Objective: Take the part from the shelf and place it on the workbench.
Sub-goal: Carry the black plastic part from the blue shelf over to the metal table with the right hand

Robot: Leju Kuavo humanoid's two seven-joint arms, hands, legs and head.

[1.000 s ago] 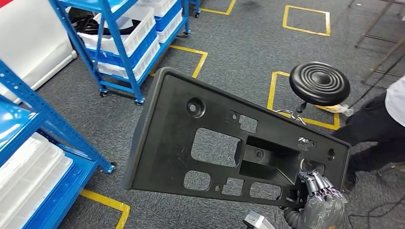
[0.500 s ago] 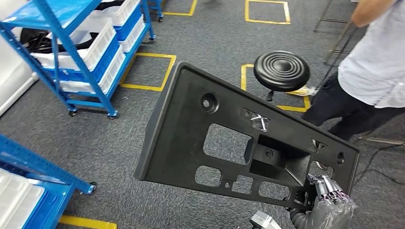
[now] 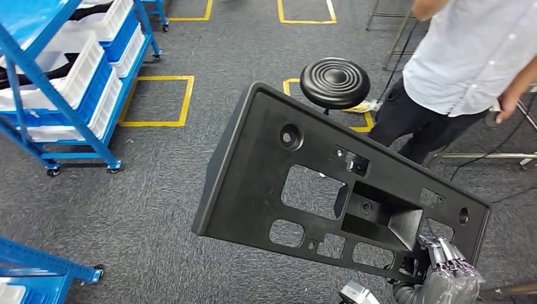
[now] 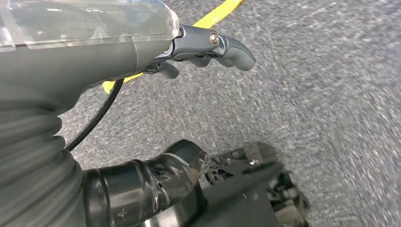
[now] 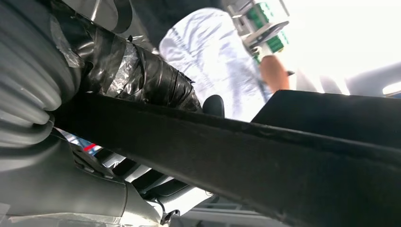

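We carry the large black moulded plastic panel with cut-out windows (image 3: 329,190) above the carpet, our right hand (image 3: 446,275) gripping its lower corner; the left hand (image 4: 208,52) hangs empty, fingers loosely curled. Rigid yet unwieldy, it likely levers hard; an edge nearer mid-span seems steadier.

I hold one part (image 3: 304,190), a black panel, in my right hand (image 3: 446,278); it has two large round holes, one near each end, and several rectangular cut-outs I cannot count for sure. My left hand (image 4: 208,47) hangs over the carpet with nothing in it, so two hands in all. One stool (image 3: 334,82) stands past the part. One person (image 3: 462,57) stands beside the stool. Blue racks: three, one (image 3: 38,76) with white bins at upper left, another (image 3: 44,266) behind it at the top edge, another at lower left. Yellow floor squares (image 3: 155,101): four that I can see, some cut off by the frame.
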